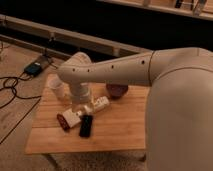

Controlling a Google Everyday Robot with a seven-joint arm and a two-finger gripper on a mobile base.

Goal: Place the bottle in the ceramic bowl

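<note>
The small white bottle (100, 104) lies on the desk (122, 127) beside the gripper (75, 119) (its grip I cannot tell), near the reddish-brown ceramic bowl (116, 90).

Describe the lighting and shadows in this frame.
Camera view: dim, warm light, near-black background; the pincer hangs over the wooden table, beside the small white cylindrical bottle; the dark reddish-brown ceramic bowl reads dark, partly hidden under the arm.

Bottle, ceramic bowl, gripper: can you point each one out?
bottle (100, 104), camera view, middle of its white body.
ceramic bowl (117, 94), camera view, its dark front wall.
gripper (79, 112), camera view, its lower end, just left of the bottle.
</note>
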